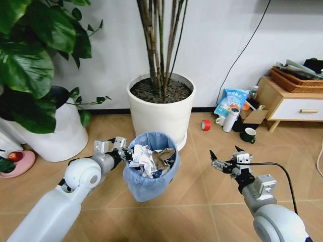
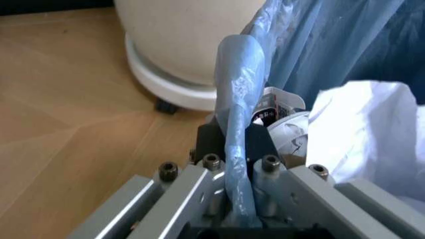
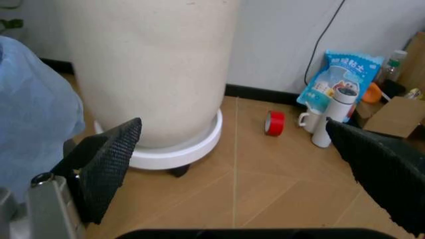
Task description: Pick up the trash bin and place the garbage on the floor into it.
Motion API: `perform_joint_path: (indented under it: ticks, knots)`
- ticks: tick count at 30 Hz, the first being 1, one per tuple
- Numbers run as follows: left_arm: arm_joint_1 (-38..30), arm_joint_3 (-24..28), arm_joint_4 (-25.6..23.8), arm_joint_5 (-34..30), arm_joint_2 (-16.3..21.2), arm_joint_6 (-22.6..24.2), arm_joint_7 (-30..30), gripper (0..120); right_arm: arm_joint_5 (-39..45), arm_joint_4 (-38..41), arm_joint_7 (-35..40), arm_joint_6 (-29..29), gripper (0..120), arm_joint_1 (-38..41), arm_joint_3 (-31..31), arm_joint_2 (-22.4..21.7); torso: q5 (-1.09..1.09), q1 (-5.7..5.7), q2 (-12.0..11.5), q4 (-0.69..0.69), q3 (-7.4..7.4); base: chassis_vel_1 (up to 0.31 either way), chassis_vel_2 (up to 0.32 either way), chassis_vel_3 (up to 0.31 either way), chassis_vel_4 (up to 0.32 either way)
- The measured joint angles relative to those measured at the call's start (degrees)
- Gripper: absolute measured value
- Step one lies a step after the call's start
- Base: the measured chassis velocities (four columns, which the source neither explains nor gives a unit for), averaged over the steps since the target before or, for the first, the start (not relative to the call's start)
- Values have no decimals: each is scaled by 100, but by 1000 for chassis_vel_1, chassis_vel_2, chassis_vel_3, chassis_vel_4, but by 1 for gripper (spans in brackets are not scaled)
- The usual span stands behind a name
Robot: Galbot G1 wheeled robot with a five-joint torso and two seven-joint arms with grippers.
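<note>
The trash bin (image 1: pixel 149 176), small and lined with a crinkly light-blue bag, hangs above the wooden floor in front of the big plant pot. My left gripper (image 1: pixel 126 151) is shut on its near-left rim; the left wrist view shows the fingers (image 2: pixel 262 144) pinching a fold of the blue bag (image 2: pixel 236 99). Garbage (image 1: pixel 144 160) fills the bin: white paper wads (image 2: pixel 359 129) and a brownish scrap. A small red piece (image 1: pixel 206 124) lies on the floor to the right. My right gripper (image 1: pixel 223 155) hovers open and empty right of the bin, its fingers (image 3: pixel 106 164) spread wide.
A large white plant pot (image 1: pixel 161 113) stands just behind the bin, and another white pot (image 1: pixel 60 133) sits at the left. At the right wall are a blue snack bag (image 1: pixel 231 101), a white tumbler (image 1: pixel 231 120), a dark mug (image 1: pixel 248 135) and a wooden cabinet (image 1: pixel 290 103).
</note>
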Motion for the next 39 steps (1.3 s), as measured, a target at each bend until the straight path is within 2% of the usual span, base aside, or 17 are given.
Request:
perform_joint_path:
  ticks: [34, 38, 39]
  knots:
    - [80, -44, -184, -117, 93, 0, -159, 0, -174, 138, -25, 77, 100, -271, 30, 5, 2, 0, 0, -1, 1, 355, -64, -357, 66]
    - [87, -64, -188, -120, 101, 0, -156, 0, -167, 138, -32, 80, 100, -271, 51, 0, -4, 0, 0, -1, 0, 394, -115, -406, 133]
    - [89, -75, -192, -121, 105, 0, -154, 0, -168, 137, -34, 79, 100, -271, 53, 1, 5, -1, 0, -1, -1, 365, -167, -383, 152]
